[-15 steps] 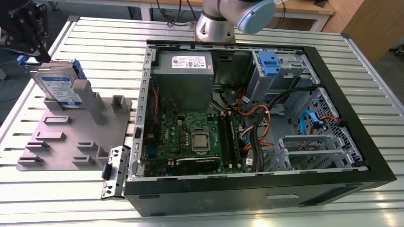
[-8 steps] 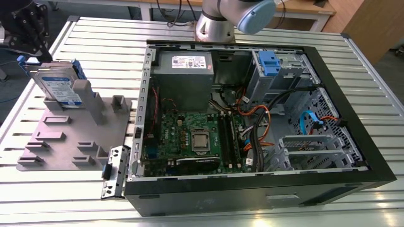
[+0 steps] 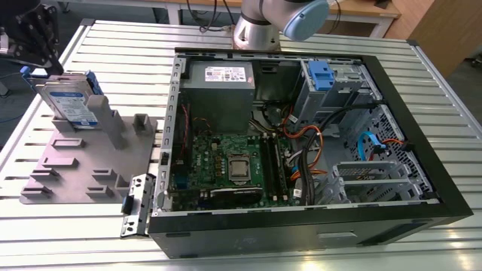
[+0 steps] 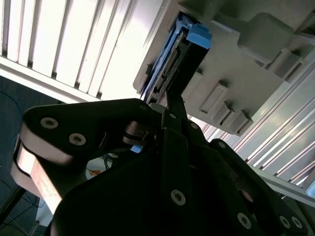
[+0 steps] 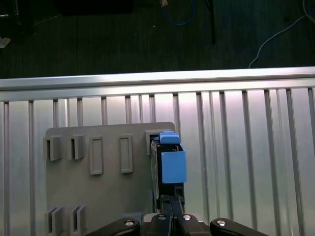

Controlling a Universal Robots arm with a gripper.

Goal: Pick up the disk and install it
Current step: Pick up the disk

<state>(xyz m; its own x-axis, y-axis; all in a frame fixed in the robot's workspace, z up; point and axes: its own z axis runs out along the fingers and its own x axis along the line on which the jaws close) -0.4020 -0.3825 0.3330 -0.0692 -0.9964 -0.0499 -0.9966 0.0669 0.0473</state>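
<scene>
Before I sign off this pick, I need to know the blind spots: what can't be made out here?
Exterior view: the gripper is cut off by the top-left corner.
Exterior view: the disk has its lower edge hidden behind posts of the grey fixture.
Second wrist view: whether gripper and disk touch is covered by the gripper's black body.
Both wrist views: the disk shows edge-on, label face turned away.

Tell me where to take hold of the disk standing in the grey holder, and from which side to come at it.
I'd grip the disk at its free upper edge, clamping across the two broad flat faces, coming down from above. It stands on edge in the grey holder, whose slot and posts hem in its lower part; the narrow top with the blue rail is exposed.
</scene>
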